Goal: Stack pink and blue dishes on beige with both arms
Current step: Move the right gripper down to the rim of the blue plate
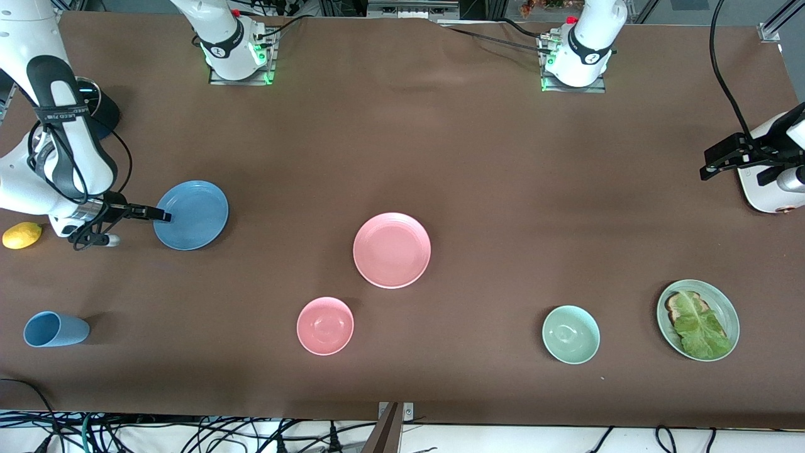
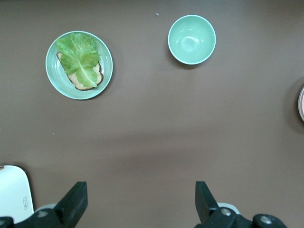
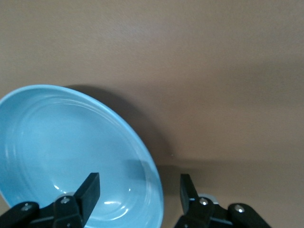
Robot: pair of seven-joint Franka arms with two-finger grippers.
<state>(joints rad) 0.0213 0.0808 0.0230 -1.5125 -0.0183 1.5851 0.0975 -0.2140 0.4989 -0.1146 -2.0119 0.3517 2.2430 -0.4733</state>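
Observation:
The blue dish (image 1: 192,214) lies flat toward the right arm's end of the table. My right gripper (image 1: 160,215) is low at its rim. In the right wrist view the right gripper (image 3: 140,190) is open and straddles that rim, one finger over the blue dish (image 3: 61,142) and the other outside it over the table. The pink dish (image 1: 392,250) lies near the table's middle, untouched. The beige plate is out of view. My left gripper (image 1: 717,165) waits open in the air at the left arm's end of the table, and the left wrist view shows it (image 2: 141,199) over bare brown table.
A pink bowl (image 1: 325,325), a pale green bowl (image 1: 571,334) and a green plate with toast and lettuce (image 1: 698,319) sit nearer the front camera. A blue cup (image 1: 55,329) lies on its side, and a lemon (image 1: 22,235) sits beside the right arm.

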